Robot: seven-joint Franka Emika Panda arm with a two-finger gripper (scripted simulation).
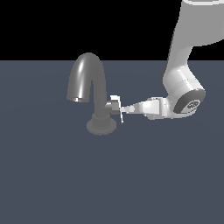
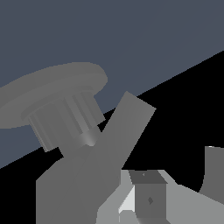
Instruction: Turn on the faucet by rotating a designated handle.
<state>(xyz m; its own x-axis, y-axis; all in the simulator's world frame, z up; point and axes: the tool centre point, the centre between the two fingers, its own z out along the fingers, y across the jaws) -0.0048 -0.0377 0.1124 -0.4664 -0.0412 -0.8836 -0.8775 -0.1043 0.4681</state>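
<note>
The dark grey faucet [image 1: 89, 72] stands on the floor with its arched spout curving toward the exterior view's left and a round ringed base [image 1: 101, 126]. The short handle [image 1: 113, 105] sticks out of the stem toward the exterior view's right and ends in a light flat tip. My gripper [image 1: 124, 109] lies level, pointing at that tip, with its fingers close together and touching or almost touching it, and nothing between them. The wrist view shows the ringed base [image 2: 52, 94], the handle [image 2: 131, 120], my fingers [image 2: 148, 194] and part of the spout [image 2: 214, 170].
The white arm [image 1: 181, 74] comes down from the top on the exterior view's right and bends at the wrist toward the faucet. The faucet stands on a flat dark blue-grey floor [image 1: 109, 183].
</note>
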